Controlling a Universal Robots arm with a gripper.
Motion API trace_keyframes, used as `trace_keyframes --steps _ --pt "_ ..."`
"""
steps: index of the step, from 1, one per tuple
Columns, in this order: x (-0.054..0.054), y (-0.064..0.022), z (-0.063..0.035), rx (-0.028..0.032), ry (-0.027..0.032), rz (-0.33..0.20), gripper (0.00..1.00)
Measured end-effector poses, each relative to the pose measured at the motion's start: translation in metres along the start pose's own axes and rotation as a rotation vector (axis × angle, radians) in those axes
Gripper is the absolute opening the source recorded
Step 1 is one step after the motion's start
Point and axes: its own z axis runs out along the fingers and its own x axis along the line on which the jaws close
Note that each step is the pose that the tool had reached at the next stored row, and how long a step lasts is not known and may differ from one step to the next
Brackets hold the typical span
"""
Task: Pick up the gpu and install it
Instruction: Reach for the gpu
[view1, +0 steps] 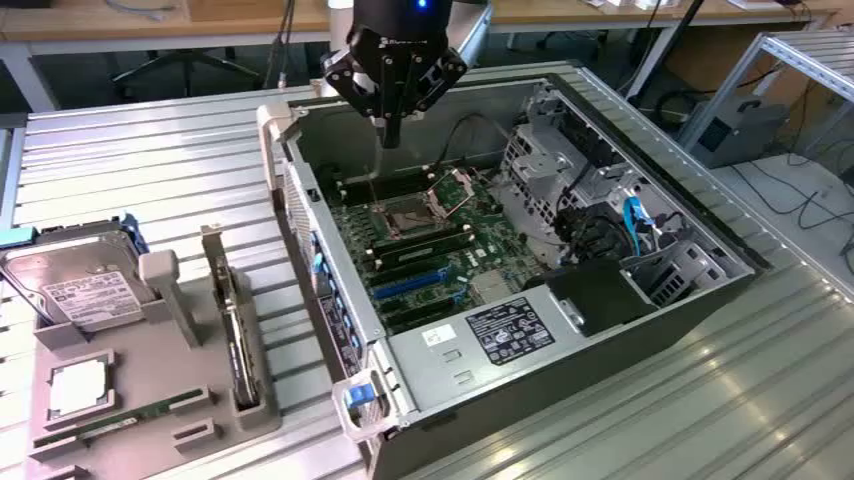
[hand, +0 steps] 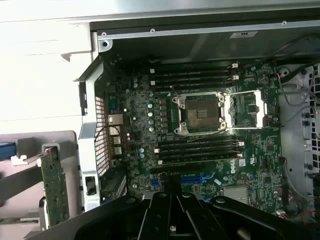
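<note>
Exterior view shows thin gpu (view1: 235, 340) standing edgewise.

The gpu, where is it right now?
The gpu stands on edge in the gray holder at the exterior view's left, between the hard drive and the computer case.

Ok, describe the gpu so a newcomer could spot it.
A grey parts holder sits at the exterior view's left of the open computer case. The gpu stands on edge in the slot nearest the case: thin, with a silver bracket, unlike the boxy hard drive.
</note>
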Motion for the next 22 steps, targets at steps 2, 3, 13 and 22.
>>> trace_keyframes --steps 2,3,13,22 --pt "0.0 0.0 0.0 0.0001 0.0 0.0 0.11" --pt "0.0 0.0 0.0 0.0001 0.0 0.0 0.11" --pt "0.0 0.0 0.0 0.0 0.0 0.0 0.11" --pt "0.021 -0.0016 -0.0006 0.0 -0.0006 0.0 0.11"
